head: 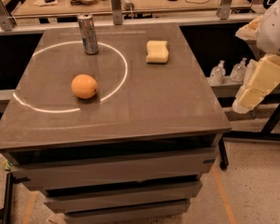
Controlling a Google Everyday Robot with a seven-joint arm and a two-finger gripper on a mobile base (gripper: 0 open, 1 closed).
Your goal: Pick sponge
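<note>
Sponge first: the pale yellow wavy-sided foam sponge lies flat on the dark grey table, well left of the padded end effector and farther back. That one hangs beyond the table's right edge, wide open. I'd swing over, drop from above, and squeeze its shorter width.

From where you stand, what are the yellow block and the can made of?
The sponge looks like soft matte foam: pale yellow, wavy sides. The can seems metal, judging by its silvery sheen. The gripper hangs beyond the right edge of the table, touching neither.
</note>
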